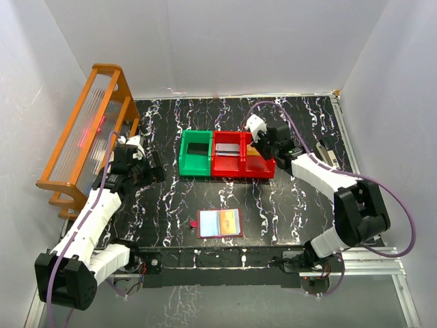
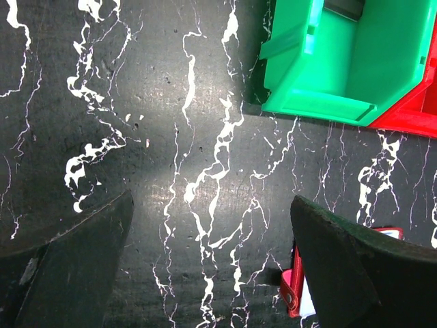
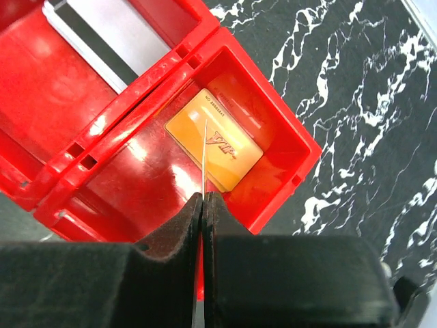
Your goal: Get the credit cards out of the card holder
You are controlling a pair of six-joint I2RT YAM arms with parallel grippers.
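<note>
The card holder (image 1: 218, 223) lies open and flat near the table's front edge, its pale sleeves facing up; its red snap tab (image 2: 292, 290) peeks out beside my left finger. My left gripper (image 1: 154, 167) (image 2: 212, 232) hangs open over bare table, left of the green bin, holding nothing. My right gripper (image 1: 262, 141) (image 3: 205, 198) is shut on a thin credit card (image 3: 205, 158) seen edge-on, held above the rightmost red bin (image 3: 287, 130). A gold credit card (image 3: 217, 141) lies flat in that bin. Another card with a dark stripe (image 3: 102, 35) lies in the middle red bin.
A green bin (image 1: 196, 154) (image 2: 341, 61) and two red bins (image 1: 228, 156) stand in a row at mid-table; something dark lies in the green one. An orange slatted rack (image 1: 80, 130) stands along the left wall. White walls enclose the table.
</note>
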